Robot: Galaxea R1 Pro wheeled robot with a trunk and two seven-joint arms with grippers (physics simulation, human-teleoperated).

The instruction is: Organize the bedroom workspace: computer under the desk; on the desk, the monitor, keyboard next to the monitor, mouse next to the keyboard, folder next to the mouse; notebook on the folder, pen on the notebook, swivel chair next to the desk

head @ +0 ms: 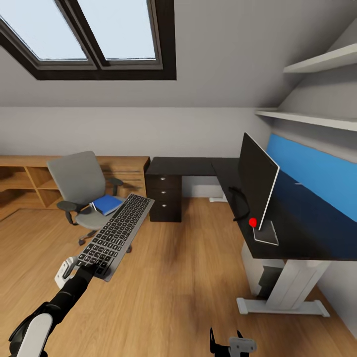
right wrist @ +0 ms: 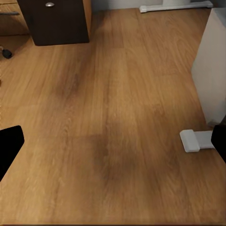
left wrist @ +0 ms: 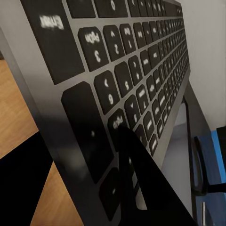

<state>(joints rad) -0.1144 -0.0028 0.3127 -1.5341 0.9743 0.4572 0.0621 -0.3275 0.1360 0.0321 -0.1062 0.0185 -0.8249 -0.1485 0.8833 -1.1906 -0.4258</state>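
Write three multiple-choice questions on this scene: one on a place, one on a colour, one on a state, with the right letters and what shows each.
1. Where does the folder lie?
A. on the swivel chair
B. on the desk
C. on the floor

2. What colour is the dot at the monitor's lower corner?
A. green
B. red
C. white

3. What is the state of the left pincer?
A. open and empty
B. shut on the folder
C. shut on the keyboard

Key:
1 A, the blue folder rests on the grey seat.
2 B, a red dot shows by the stand.
3 C, the keyboard is held up by one end, above the floor.
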